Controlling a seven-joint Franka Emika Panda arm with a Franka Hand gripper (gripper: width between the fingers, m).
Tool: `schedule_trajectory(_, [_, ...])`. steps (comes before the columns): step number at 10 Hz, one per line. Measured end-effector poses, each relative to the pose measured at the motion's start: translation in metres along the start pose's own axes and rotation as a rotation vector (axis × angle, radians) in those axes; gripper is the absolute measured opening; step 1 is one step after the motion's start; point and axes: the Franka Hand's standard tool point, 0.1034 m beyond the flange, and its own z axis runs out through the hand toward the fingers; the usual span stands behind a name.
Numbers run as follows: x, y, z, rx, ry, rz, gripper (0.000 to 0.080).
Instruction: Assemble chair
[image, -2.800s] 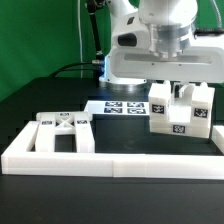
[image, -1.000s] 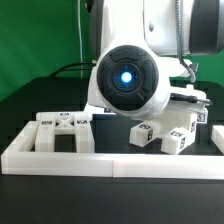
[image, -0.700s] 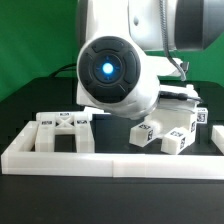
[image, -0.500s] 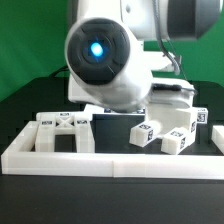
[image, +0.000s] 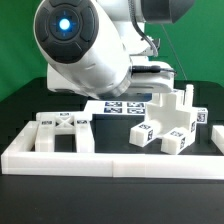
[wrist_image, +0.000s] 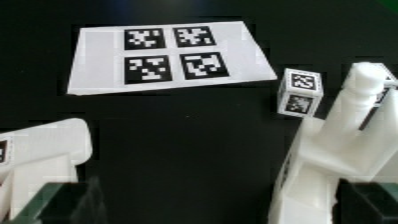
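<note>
We find the chair (image: 165, 125) partly assembled. A ladder frame (image: 60, 132) lies at the counter's near edge, toward the exterior view's left, with its long axis running along the border rail (image: 110, 162). The blocky pieces (image: 180, 115) crowd the near corner on the exterior view's right; the tallest stands upright and small blocks sit tilted just beside it. The gripper (image: 150, 78) hangs over the marker board (image: 122, 107) (its fingers are parted). We judge the crowding risky, since a descent there could topple the upright piece or shove its neighbours.
</note>
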Motion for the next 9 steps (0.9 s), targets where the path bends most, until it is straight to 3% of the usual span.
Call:
schedule_trajectory(2, [0.01,-0.002,-0.009,-0.004,0.109,-0.003,0.0649])
schedule_trajectory(3, [0.024,-0.004,-0.027,-0.013,0.284,-0.028,0.0649])
schedule_trajectory(4, [0.021,0.003,-0.04,-0.05,0.423,-0.123,0.0649])
schedule_trajectory(6, [0.017,0.023,-0.047,-0.057,0.551,-0.165,0.0649])
schedule_trajectory(9, [0.027,0.025,-0.066,-0.068,0.827,-0.152,0.0649])
